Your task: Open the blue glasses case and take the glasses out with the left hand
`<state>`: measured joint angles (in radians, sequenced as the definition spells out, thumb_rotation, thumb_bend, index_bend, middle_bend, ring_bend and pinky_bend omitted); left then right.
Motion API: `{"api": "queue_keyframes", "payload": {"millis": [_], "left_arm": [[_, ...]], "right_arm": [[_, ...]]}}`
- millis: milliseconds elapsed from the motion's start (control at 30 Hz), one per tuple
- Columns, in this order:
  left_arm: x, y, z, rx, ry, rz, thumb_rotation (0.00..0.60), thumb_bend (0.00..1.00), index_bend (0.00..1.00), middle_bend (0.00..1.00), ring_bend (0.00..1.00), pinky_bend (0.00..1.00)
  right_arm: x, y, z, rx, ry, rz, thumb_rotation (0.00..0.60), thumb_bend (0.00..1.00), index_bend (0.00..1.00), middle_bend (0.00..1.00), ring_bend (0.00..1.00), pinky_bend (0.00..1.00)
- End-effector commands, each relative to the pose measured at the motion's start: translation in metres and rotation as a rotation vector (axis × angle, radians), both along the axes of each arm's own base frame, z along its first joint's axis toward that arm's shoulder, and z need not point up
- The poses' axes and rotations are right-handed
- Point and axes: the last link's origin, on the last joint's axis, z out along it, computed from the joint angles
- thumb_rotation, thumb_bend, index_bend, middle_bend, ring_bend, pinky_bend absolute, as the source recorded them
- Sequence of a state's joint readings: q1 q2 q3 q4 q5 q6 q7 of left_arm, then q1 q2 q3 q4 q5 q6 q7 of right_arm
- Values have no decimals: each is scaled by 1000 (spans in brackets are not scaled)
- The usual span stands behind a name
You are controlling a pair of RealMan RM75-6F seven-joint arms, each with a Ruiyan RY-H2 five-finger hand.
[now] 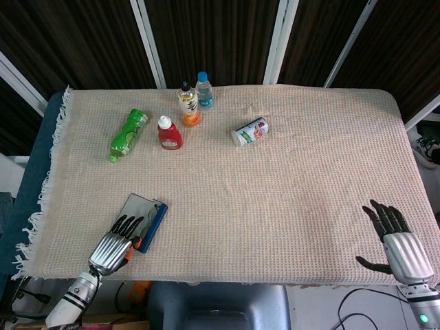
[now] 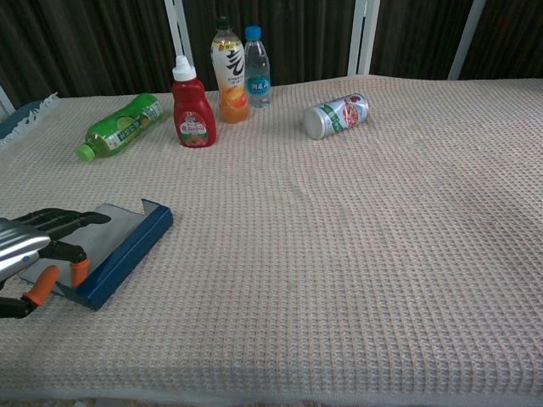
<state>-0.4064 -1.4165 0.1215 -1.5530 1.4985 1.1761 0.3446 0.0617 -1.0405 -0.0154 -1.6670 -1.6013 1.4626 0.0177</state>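
The blue glasses case (image 1: 146, 216) lies open near the table's front left, slanted, with its grey lining facing up; in the chest view the case (image 2: 127, 246) shows its blue side wall. My left hand (image 1: 113, 246) is at the case's near end, its fingers (image 2: 59, 219) reaching over the lining. The orange tips of one finger and the thumb pinch the case's edge. The lenses are hidden. My right hand (image 1: 399, 244) is held up at the front right with fingers spread, holding nothing.
At the back left lie a green bottle (image 1: 128, 135) on its side, a red sauce bottle (image 1: 169, 133), an orange drink bottle (image 1: 188, 104) and a water bottle (image 1: 203, 89). A can (image 1: 249, 131) lies on its side mid-table. The cloth's front edge is under my left wrist.
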Motion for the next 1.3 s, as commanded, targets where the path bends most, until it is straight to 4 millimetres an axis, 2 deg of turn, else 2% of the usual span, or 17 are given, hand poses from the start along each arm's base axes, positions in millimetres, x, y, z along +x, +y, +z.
{"api": "queue_keyframes", "payload": {"millis": [33,333,733,1067,1300], "left_arm": [[5,-8,-6,-30,-7,-16,600,772,453,0,0,0],[26,-16,-27,-78,-53,-64,600,776,383,0,0,0],[49,-7,-55,-64,-82,-121,600,781,334,0,0,0],[70,20,-78,-13,-110,-123,600,781,319,0,0,0],[68,41,-84,19,-100,-59,600,781,318,0,0,0]], "right_arm": [[0,1,2,-5,-7,4,600,176,0,0,0,0],[1,5,9,-18,-28,15,600,176,0,0,0,0],[1,7,17,-39,-46,21,600,176,0,0,0,0],[0,8,20,-51,-52,21,600,176,0,0,0,0],[-1,8,24,-62,-54,17,600,176,0,0,0,0]]}}
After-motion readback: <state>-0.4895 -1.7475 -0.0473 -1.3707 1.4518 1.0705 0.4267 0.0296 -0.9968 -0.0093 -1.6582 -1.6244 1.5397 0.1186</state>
